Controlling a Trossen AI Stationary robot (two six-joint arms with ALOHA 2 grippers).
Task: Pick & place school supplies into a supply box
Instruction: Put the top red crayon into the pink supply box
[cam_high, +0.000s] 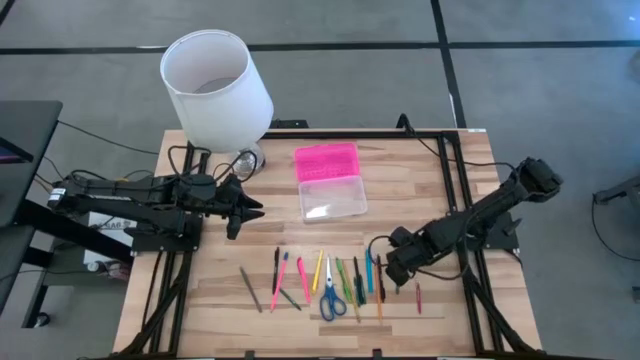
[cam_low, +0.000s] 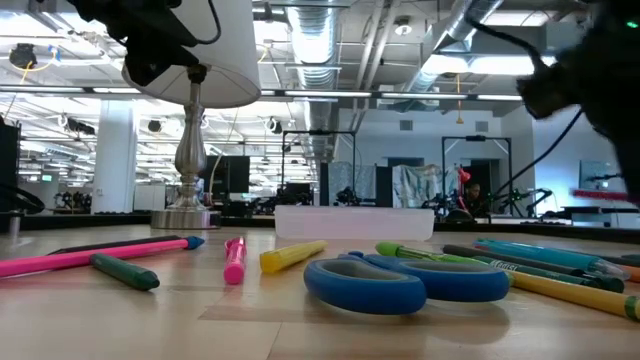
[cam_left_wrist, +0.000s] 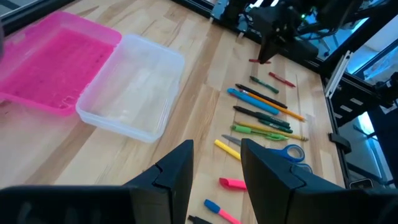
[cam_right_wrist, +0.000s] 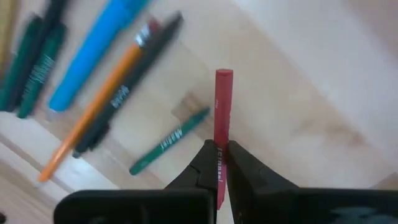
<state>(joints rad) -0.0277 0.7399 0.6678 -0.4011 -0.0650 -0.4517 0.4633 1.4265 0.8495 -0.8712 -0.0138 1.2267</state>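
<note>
Robotics lab, open hall, exposed ceiling ducts (cam_low: 345, 40), strip lights, black metal rigs (cam_low: 300, 165)

Left arm (cam_high: 130, 205), left centre of the high view: black segmented links, glossy joint housings, thin black cables running along the body; a small white label with dark print near its base. Its tool (cam_left_wrist: 214, 177), seen in the left wrist view, has two matte black angular fingers (cam_left_wrist: 177, 171) with bevelled edges.

Right arm (cam_high: 480, 220), right centre of the high view: same black finish, blocky housing at the upper end, cable looped beside the wrist. Its tool (cam_right_wrist: 221, 163) has two narrow black tapered fingers.
</note>
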